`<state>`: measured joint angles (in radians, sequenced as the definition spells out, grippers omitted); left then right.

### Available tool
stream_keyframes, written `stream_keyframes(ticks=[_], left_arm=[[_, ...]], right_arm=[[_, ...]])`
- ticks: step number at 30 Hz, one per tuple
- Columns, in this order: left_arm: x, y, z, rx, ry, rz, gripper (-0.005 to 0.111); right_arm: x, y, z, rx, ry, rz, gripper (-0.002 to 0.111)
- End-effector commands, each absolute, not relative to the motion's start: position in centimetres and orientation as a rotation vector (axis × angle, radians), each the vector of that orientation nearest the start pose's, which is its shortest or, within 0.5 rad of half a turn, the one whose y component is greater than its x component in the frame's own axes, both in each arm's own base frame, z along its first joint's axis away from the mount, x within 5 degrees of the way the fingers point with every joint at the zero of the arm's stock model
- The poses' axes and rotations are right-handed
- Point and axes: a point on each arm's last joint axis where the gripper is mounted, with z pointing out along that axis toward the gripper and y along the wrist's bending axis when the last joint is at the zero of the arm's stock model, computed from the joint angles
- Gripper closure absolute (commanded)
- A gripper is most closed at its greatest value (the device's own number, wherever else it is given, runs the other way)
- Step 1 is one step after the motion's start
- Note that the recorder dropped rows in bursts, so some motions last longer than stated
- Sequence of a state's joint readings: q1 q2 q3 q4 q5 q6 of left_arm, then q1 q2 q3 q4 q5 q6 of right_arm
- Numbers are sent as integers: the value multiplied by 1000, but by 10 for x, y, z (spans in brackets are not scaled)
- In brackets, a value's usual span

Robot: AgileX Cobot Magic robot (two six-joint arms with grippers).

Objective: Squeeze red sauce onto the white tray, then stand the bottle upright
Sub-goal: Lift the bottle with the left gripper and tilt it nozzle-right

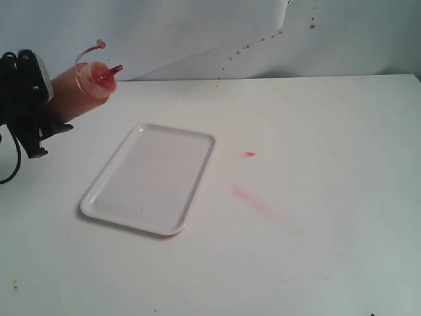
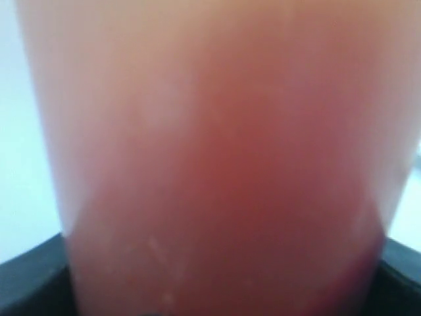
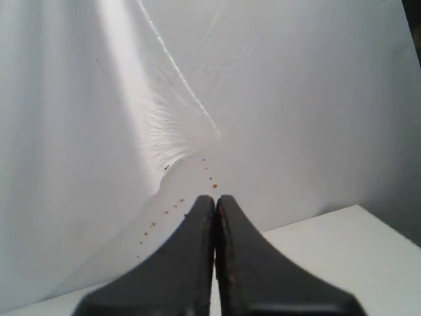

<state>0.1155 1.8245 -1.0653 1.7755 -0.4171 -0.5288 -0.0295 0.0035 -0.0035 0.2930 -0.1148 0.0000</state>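
Left claw [image 1: 36, 105]: clamped around the lower body of the bottle [image 1: 82, 89], holding it clear of the table [image 1: 316, 250].
Bottle attitude: tilted well off upright; its nozzle [image 1: 113, 70] points away from the claw and slightly upward.
Cap [image 1: 100, 43]: off the nozzle, held on a thin strap that arcs above it.
Left wrist view: the blurred orange-red bottle wall [image 2: 217, 164] fills the frame, darker red toward the claw.
White tray [image 1: 152, 178]: flat on the table, below the left claw on the nozzle side, apart from both claw and bottle; its surface shows plain white.
Table marks: a small red spot [image 1: 249, 154] and a faint pink smear [image 1: 253, 197], beyond the tray from the left claw.
Right claw [image 3: 216, 210]: fingers pressed together, gripping nothing, facing a white backdrop [image 3: 296, 99] with brown specks.
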Motion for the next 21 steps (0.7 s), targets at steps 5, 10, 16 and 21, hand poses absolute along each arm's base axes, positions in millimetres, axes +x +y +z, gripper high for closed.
stream_keyframes(ticks=[5, 10, 16, 21], left_arm=[[381, -11, 212, 1525, 1641, 447, 107], [383, -34, 212, 1667, 1562, 664, 107], [383, -41, 213, 1680, 1558, 714, 107], [385, -32, 214, 1657, 1606, 824, 107]], right_arm=[[45, 2, 262, 204, 1277, 383, 108], [42, 9, 298, 34, 1287, 398, 108], [75, 29, 316, -154, 1482, 432, 108], [112, 65, 324, -426, 1596, 404, 108]])
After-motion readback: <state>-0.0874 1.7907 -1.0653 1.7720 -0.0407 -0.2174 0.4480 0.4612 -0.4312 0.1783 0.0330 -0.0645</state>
